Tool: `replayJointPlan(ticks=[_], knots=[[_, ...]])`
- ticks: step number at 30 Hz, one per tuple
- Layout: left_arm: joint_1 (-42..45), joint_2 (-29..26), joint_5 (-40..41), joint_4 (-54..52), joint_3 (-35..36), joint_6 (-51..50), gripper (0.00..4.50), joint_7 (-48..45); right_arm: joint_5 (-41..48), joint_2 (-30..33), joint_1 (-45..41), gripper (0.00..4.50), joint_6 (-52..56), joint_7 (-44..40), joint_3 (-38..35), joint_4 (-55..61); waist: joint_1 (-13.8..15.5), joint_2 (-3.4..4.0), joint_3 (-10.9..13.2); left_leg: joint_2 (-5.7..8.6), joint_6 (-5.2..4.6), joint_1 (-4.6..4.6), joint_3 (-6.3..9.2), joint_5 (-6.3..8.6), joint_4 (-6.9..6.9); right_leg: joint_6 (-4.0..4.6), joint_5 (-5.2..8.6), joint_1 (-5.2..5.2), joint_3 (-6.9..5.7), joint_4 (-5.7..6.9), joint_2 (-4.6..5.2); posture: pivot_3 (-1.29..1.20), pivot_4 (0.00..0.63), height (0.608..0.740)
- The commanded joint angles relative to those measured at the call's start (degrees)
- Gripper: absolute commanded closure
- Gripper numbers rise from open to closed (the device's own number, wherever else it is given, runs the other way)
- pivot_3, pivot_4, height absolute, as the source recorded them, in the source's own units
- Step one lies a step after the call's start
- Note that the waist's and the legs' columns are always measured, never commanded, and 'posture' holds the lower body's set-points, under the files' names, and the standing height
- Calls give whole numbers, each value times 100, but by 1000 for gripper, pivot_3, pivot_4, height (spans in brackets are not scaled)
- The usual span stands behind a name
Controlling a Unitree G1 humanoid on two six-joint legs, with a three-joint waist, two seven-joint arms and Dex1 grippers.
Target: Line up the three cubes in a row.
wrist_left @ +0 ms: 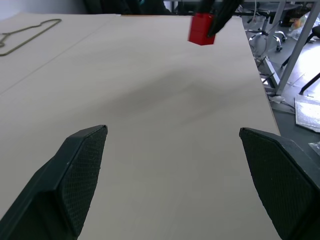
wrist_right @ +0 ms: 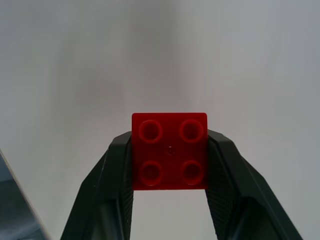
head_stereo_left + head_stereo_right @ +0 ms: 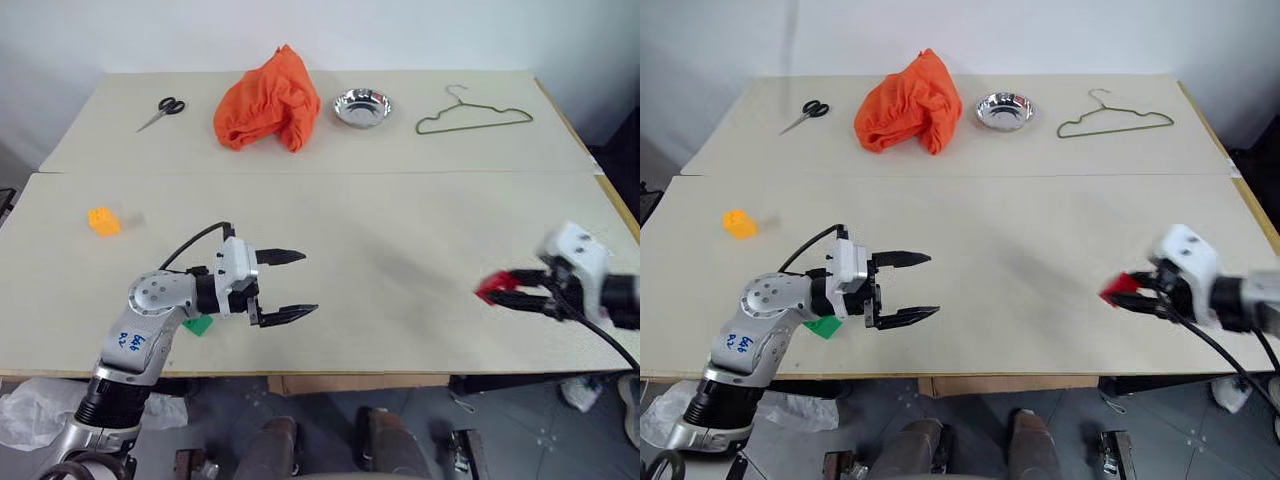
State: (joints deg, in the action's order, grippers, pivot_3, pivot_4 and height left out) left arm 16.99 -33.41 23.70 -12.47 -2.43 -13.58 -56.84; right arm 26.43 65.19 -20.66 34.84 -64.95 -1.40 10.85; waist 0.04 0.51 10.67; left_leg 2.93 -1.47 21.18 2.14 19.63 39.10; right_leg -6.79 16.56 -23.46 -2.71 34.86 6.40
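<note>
The table [image 3: 400,260] is seen from high above by both eye views — the same tabletop is shared. It is skimmed low by the left wrist view and faced closely by the right wrist view.

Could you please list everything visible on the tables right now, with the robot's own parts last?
Red cube: one, red, clamped in right gripper above near table.
Green cube: one, green, near table, partly behind left arm.
Orange-yellow cube: one, near table's left side.
Scissors: one, black-handled, far table, left.
Cloth: one, orange, crumpled, far table.
Bowl: one, steel, far table.
Hanger: one, olive wire, far right.
Left gripper: open, empty.
Right gripper: shut on red cube.
</note>
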Motion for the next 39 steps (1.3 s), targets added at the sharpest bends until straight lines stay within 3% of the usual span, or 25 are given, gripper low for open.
replayJointPlan(ticks=[1, 4, 8, 14, 24, 33, 37, 39], knots=[[-124, -153, 111, -325, 221, -58, 0, 38, -875, -533, -1287, 3012, -582, -684, 1227, -762, -9, -5, 3, -1, 4, 4, 7, -1, 0, 1, 1, -2, 4, -2, 2, 0, 150, 740], [-395, -330, 170, -571, 395, -151, 0, 61, -1481, -1343, -2440, 3012, -976, -1156, 2118, -1608, -19, -8, 5, 0, 6, 12, 11, -1, -2, 5, 3, -12, 3, 8, 7, 0, 150, 740], [-694, -489, 183, -825, 601, -214, 0, 154, -2020, -2027, -3054, 3012, -1715, -1487, 2645, -2407, 25, -7, 5, 4, 7, 27, 31, 0, -3, 6, 3, -19, -9, 17, 11, 0, 150, 740], [-807, -514, 146, -915, 610, -219, 0, 254, -2641, -2513, -3401, 3012, -2220, -1591, 2942, -3133, 57, -8, 4, 28, 3, 29, 39, 2, 1, 6, 3, -17, -13, 20, 15, 0, 150, 740], [-836, -538, 106, -861, 627, -160, 0, 321, -3037, -2876, -3525, 3012, -2178, -1598, 2896, -3295, -32, -8, 4, 21, 6, 18, 35, 0, 3, 6, 3, -15, -11, 37, 14, 0, 150, 740], [-1097, -670, 195, -922, 1040, -137, 0, 341, -2722, -2773, -3584, 27, -1860, -1706, 2372, -2804, -26, -8, 4, 21, 9, 19, 32, 1, 0, 16, 8, -26, -7, 53, 16, 0, 150, 740], [-1223, -632, 492, -921, 1628, -221, 0, 502, -2212, -2647, -3364, 27, -2224, -1727, 1761, -2724, -6, -8, 5, 21, 9, 19, 35, 1, 1, 16, 8, -23, -10, 51, 17, 0, 150, 740], [-1471, -646, 746, -890, 2232, -241, 0, 543, -1492, -2645, -2965, 27, -2683, -2037, 1104, -2732, -15, -9, 4, 20, 9, 19, 37, 1, 1, 16, 8, -21, -10, 50, 18, 0, 150, 740]])
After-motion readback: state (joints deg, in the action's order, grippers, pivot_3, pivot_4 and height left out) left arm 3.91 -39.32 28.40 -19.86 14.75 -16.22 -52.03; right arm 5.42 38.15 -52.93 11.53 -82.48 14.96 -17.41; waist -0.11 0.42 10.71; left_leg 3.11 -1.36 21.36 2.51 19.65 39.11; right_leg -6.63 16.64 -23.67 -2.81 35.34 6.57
